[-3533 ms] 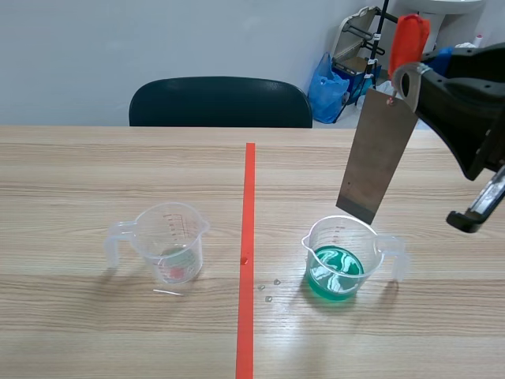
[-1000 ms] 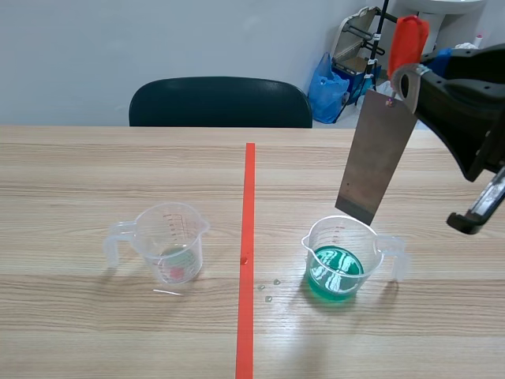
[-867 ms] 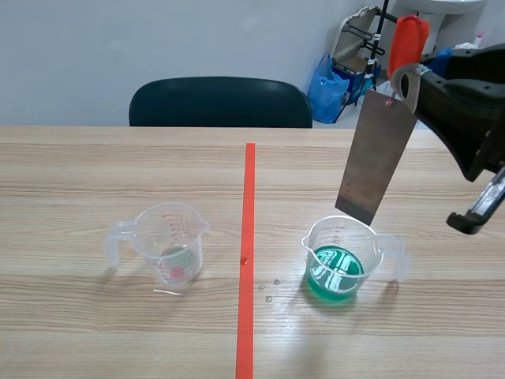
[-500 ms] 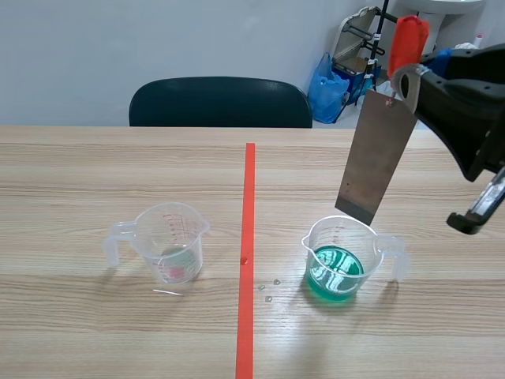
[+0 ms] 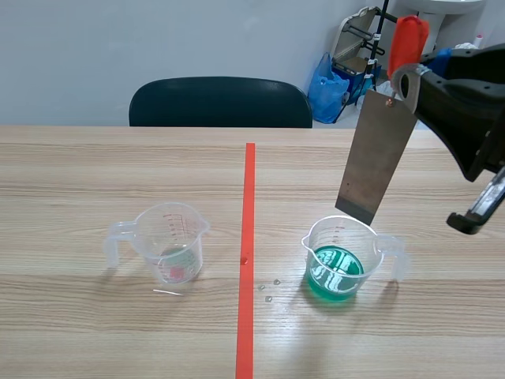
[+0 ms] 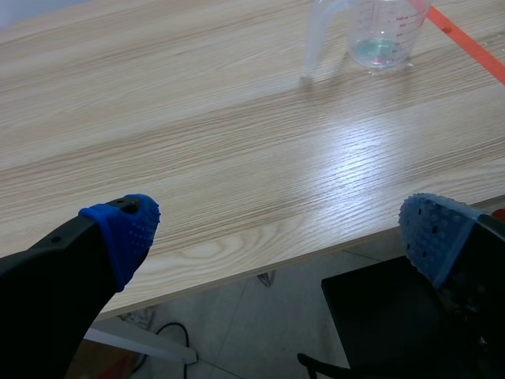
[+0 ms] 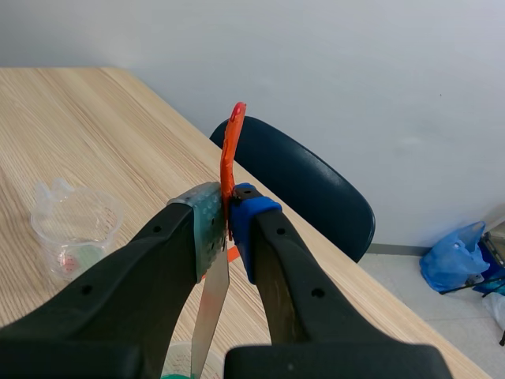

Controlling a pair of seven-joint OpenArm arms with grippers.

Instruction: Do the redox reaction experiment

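Seemingly nothing has been shifted since the earlier frames: the right tool (image 7: 229, 217) is kept raised above the green beaker (image 5: 343, 257), and the metal plate (image 5: 375, 158) is held at the same slant. The right tool is clamped narrowly on the plate's upper end, with an orange tab (image 5: 408, 39) standing up above the pads. The plate hangs down with its lower edge just over the far rim of the green beaker; it is not dipped in the green liquid. A few droplets (image 5: 268, 290) are seen on the desk (image 5: 95, 174) just beside the green beaker, toward the tape line (image 5: 248, 253). A clear beaker (image 5: 168, 241) is set across that line, well apart from the green beaker. The left tool (image 6: 276, 233) is spread wide with nothing gripped, held off the desk's edge with the clear beaker well ahead of it. A dark chair (image 5: 221, 103) is placed beyond the desk.
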